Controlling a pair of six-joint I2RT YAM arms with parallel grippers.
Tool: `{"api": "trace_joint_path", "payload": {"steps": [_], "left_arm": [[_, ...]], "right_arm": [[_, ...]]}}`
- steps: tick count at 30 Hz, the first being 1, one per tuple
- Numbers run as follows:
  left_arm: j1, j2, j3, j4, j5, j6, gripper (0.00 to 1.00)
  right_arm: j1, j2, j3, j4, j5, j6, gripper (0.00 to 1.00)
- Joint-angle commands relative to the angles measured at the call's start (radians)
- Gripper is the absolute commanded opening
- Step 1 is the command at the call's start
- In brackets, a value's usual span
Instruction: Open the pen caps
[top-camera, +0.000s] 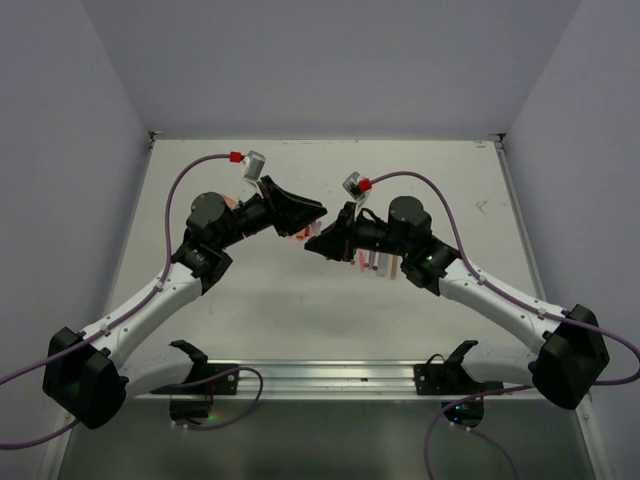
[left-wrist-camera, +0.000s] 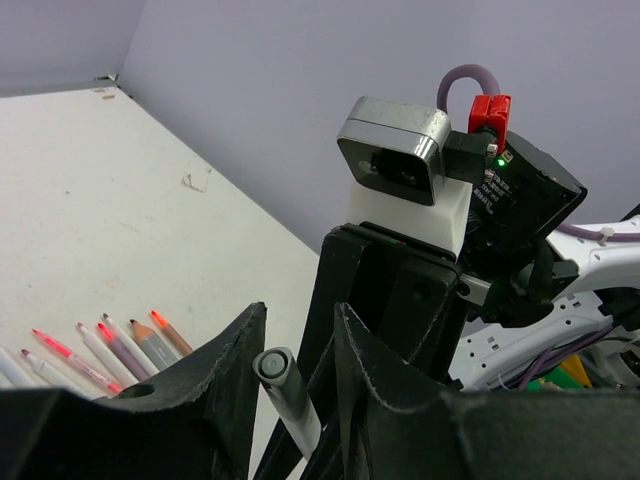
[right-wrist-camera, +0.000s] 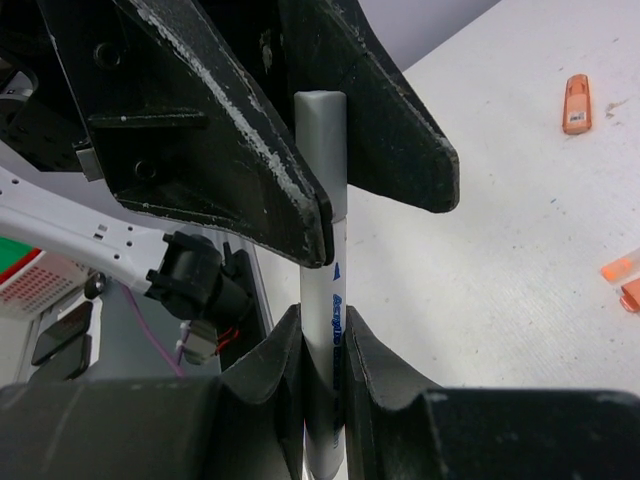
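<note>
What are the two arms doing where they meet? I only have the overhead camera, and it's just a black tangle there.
Observer: The right gripper is clamped on a pale pen, by its barrel.
Operator: And the other arm?
Observer: The left gripper straddles that pen's far end. Whether it's squeezing, I can't tell.
Operator: Any other pens around?
Observer: Yes, loose pens lie side by side, coloured tips bare.
</note>
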Motion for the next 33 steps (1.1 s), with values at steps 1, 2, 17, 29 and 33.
{"api": "trace_joint_path", "payload": {"steps": [1,2,17,29,33], "left_arm": [[0.005,-0.008,0.020,0.044,0.012,0.016,0.36],[0.005,-0.005,0.021,0.044,0.015,0.016,0.34],[0.005,-0.060,0.035,0.048,-0.115,0.094,0.00],[0.006,-0.083,0.219,0.110,-0.320,0.254,0.00],[0.006,-0.054,0.250,0.193,-0.350,0.235,0.00]], "right_arm": [[-0.002,0.006,0.003,0.006,-0.027,-0.001,0.00],[-0.002,0.005,0.004,0.007,-0.027,-0.001,0.00],[0.000,0.009,-0.025,-0.013,-0.083,-0.030,0.00],[0.001,0.026,-0.247,0.049,-0.194,-0.050,0.00],[0.001,0.048,-0.299,0.102,-0.195,-0.038,0.00]]}}
